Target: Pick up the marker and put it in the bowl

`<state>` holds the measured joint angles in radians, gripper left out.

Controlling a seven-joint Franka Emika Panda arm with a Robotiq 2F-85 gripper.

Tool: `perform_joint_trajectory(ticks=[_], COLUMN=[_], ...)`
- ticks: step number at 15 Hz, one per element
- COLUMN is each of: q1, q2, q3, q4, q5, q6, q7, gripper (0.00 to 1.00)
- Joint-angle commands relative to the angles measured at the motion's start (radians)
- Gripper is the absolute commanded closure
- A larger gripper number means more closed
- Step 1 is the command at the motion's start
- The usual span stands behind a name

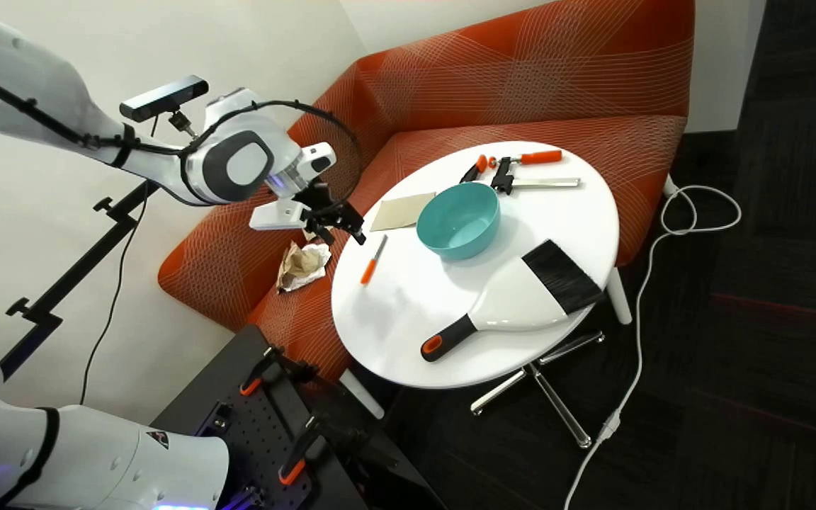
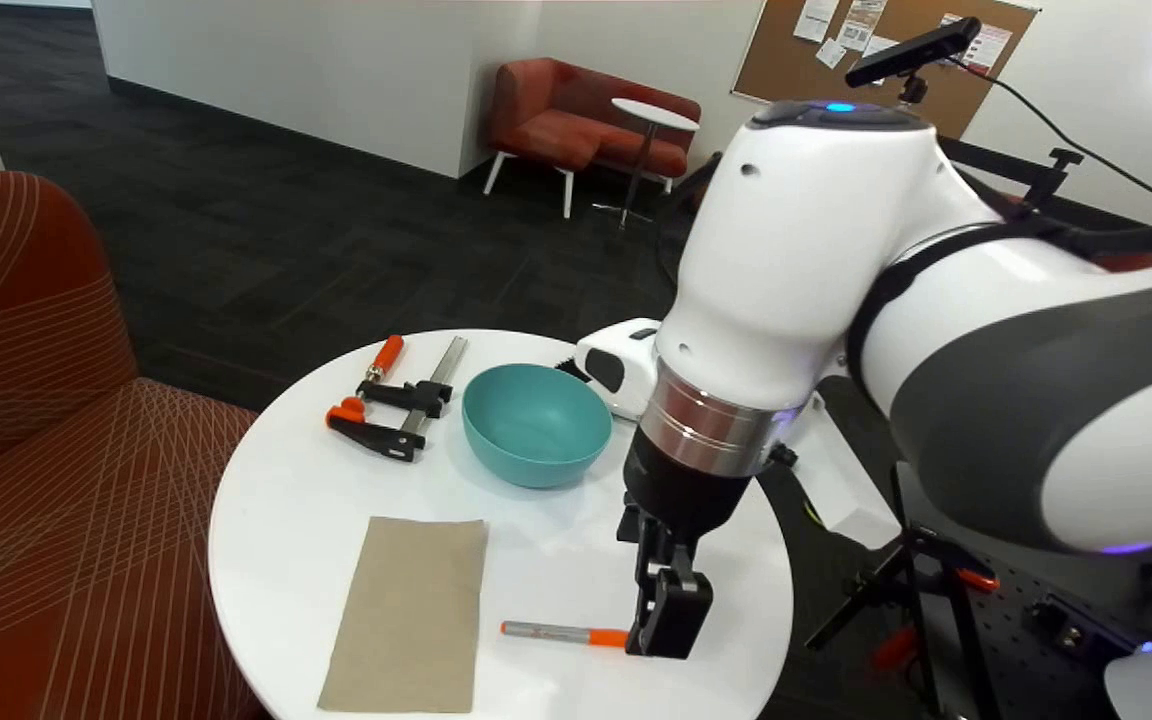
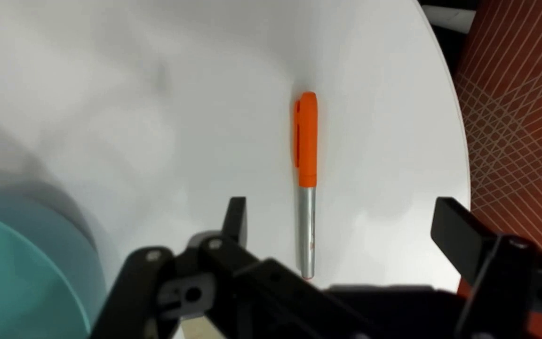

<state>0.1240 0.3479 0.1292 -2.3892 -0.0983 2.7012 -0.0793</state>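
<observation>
The marker, with an orange cap and a silver-grey barrel, lies flat on the white round table. It shows in both exterior views and in the wrist view. The teal bowl stands upright farther in on the table; it also shows in an exterior view and at the lower left of the wrist view. My gripper is open and empty above the table, with the marker's barrel in line between its fingers, nearer the left finger. In both exterior views the gripper is near the marker.
A brown paper sheet lies beside the marker and bowl. A clamp with an orange handle lies beyond the bowl. A white, wide tool with black bristles lies on the bowl's other side. A red-orange sofa borders the table.
</observation>
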Motion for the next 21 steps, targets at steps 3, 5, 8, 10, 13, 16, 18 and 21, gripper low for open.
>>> perform_joint_trajectory(ticks=[3,5,8,10,13,16,18,21], q1=[-0.005,-0.003,-0.004,-0.004,-0.003,-0.004,-0.005,-0.006], q2=[0.127,0.16,0.201,0.222,0.247,0.265,0.273,0.282], q3=[-0.012,-0.017,-0.021,-0.023,-0.024,-0.023,-0.023,-0.022], q4=[0.106,0.132,0.163,0.18,0.199,0.214,0.221,0.23], q5=[-0.017,-0.02,-0.019,-0.017,-0.017,-0.015,-0.014,-0.013], q6=[0.019,0.016,0.014,0.013,0.012,0.011,0.011,0.011], q7=[-0.045,-0.045,-0.054,-0.053,-0.051,-0.05,-0.05,-0.05], gripper=[0.0,0.0,0.0,0.0,0.0,0.25,0.32,0.58])
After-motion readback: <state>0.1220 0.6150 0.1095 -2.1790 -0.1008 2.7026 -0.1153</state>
